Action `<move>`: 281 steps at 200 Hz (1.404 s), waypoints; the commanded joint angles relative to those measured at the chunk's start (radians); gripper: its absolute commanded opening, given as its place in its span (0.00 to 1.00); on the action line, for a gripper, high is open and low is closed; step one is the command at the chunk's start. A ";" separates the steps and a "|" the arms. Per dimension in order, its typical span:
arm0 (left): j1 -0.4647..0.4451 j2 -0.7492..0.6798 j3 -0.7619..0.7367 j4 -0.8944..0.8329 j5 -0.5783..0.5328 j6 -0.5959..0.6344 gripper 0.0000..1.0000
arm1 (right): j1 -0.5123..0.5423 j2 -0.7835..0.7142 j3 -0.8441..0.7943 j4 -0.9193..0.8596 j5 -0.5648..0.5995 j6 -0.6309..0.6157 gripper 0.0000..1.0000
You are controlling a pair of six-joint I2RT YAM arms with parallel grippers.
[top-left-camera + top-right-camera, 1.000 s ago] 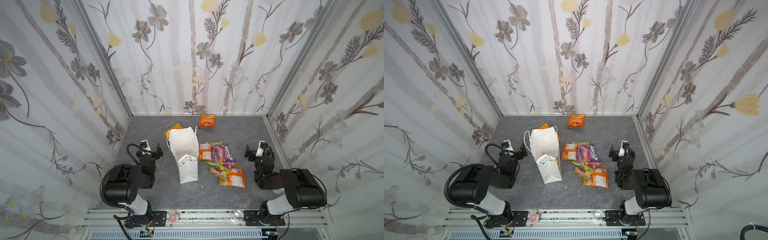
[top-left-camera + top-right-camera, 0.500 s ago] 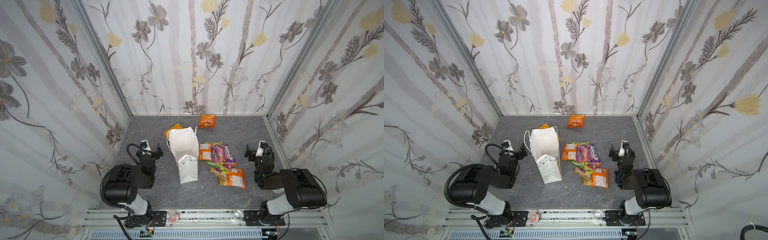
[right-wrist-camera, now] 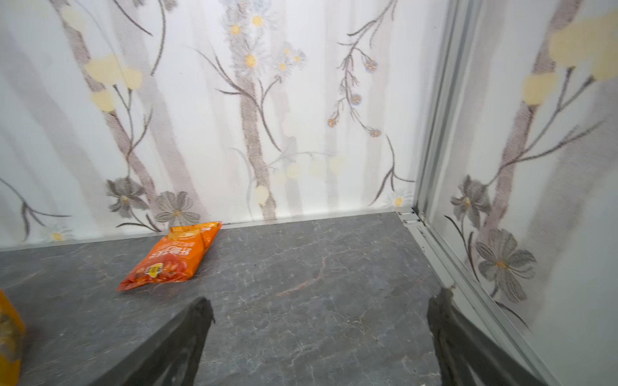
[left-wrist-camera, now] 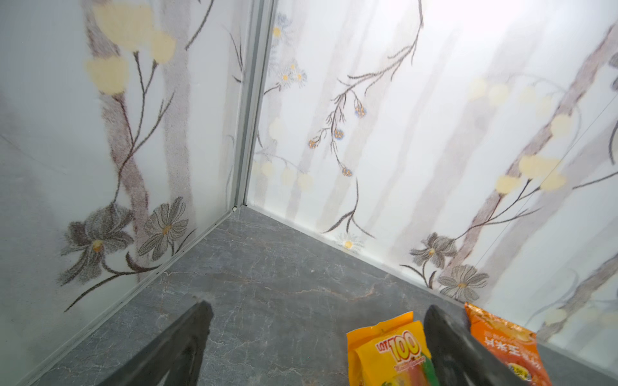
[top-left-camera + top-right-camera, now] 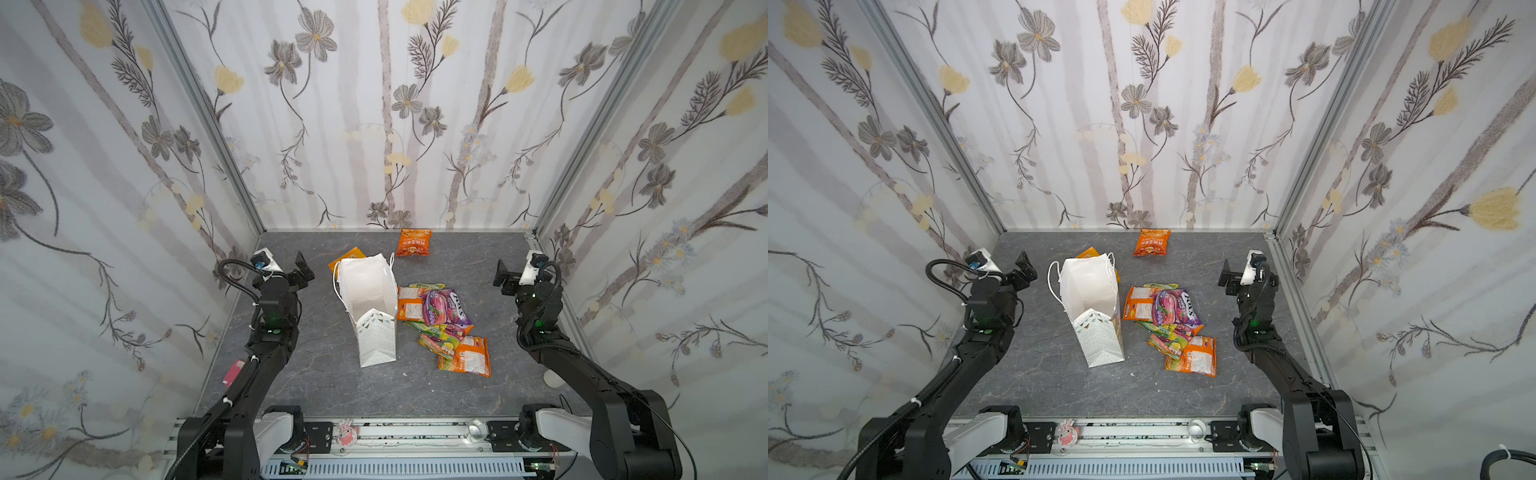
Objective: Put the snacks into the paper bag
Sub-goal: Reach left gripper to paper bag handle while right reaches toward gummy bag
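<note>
Black left arm (image 5: 266, 353) and right arm (image 5: 582, 372) carry white wrist cameras (image 5: 266, 255), looped cables (image 5: 231, 272), apparently green lights (image 5: 272, 320).

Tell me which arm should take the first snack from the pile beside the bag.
Right. The snack pile lies on the same side of the paper bag as the right tool, bare floor between them. The bag stands between the left tool and the pile. Both are open.

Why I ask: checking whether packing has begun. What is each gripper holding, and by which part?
Nothing is held: left gripper and right gripper both stand open, empty.
</note>
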 commanded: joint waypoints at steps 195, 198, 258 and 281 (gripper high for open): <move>-0.270 -0.027 0.677 -1.130 0.469 -0.056 0.93 | 0.269 0.154 0.454 -0.648 -0.245 0.069 0.92; -0.276 -0.018 0.683 -1.138 0.447 -0.054 0.92 | 0.273 0.154 0.455 -0.647 -0.242 0.068 0.92; -0.311 0.024 0.692 -1.158 0.296 -0.051 0.67 | 0.338 0.207 0.498 -0.661 -0.177 0.075 0.91; -0.315 0.019 0.682 -1.126 0.330 -0.065 0.46 | 0.348 0.247 0.517 -0.642 -0.179 0.095 0.90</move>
